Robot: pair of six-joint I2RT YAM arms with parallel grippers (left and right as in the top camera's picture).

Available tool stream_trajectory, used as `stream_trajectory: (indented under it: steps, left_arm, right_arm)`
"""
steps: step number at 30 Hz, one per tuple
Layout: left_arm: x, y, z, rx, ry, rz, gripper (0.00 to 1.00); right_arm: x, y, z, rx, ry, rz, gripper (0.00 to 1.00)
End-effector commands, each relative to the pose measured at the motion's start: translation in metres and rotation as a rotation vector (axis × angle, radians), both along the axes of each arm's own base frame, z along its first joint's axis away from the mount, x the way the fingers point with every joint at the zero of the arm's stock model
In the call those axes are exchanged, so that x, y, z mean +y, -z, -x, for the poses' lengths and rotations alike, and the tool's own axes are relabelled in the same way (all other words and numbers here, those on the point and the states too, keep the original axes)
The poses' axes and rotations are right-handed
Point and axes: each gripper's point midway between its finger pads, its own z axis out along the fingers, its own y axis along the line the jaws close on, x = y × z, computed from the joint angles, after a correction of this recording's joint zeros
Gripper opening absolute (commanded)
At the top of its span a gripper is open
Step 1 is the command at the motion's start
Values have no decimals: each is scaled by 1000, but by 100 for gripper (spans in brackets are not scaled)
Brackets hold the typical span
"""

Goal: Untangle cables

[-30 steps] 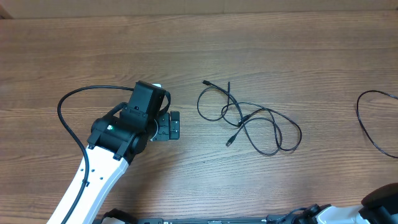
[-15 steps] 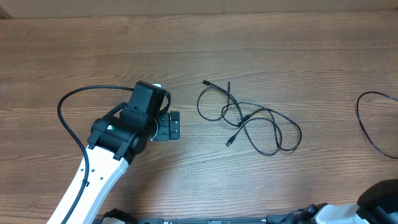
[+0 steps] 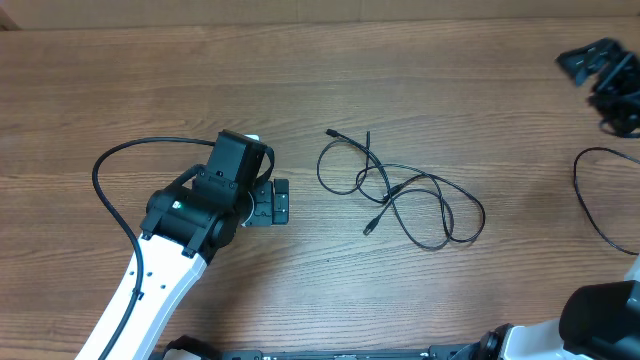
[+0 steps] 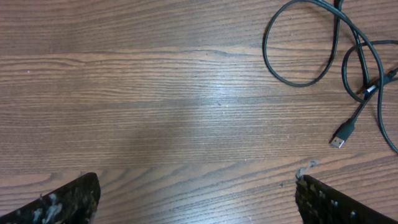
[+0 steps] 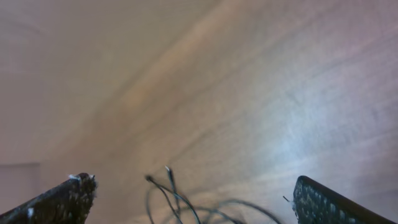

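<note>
Table: you have a brown wood-grain table (image 3: 150, 90) under both arms
Cables: the cables (image 3: 400, 192) lie on the wood as 1 loose black tangle, a little right of the middle in the overhead view; the loops cross each other several times, and you cannot tell from these views how many cords there are
Plug: 1 plug (image 4: 339, 138) with a silvery tip lies flat on the wood at the near edge of the tangle, seen at the right of the left wrist view; 2 more dark ends point toward the far side of the table at the top of the tangle
Left pincer: the left pincer (image 3: 278, 203) sits left of the tangle, near it but apart, and faces it; the left wrist view shows its fingertips (image 4: 62, 202) at the 2 bottom corners, spread wide, with only bare wood between them; it holds nothing
Right pincer: the right pincer (image 3: 598, 70) is at the far right corner in the overhead view, well apart from the tangle and blurred; its own camera, also blurred, shows the 2 tips spread wide with nothing gripped, and the tangle low in the picture between them
Wire: a thicker black wire (image 3: 590, 205) curves over the wood at the right edge, well apart from the tangle
</note>
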Motion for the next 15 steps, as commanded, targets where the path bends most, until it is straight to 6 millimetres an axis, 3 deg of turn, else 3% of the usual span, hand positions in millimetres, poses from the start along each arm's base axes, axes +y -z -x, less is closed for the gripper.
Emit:
stream_trajectory:
  steps: [1, 15]
  left_arm:
    - [1, -2, -1, -5, -13, 11, 100]
    - [1, -2, -1, -4, -13, 11, 100]
  right_arm:
    - [1, 31, 10, 120, -6, 98, 100]
    - [38, 143, 69, 461, -17, -74, 100]
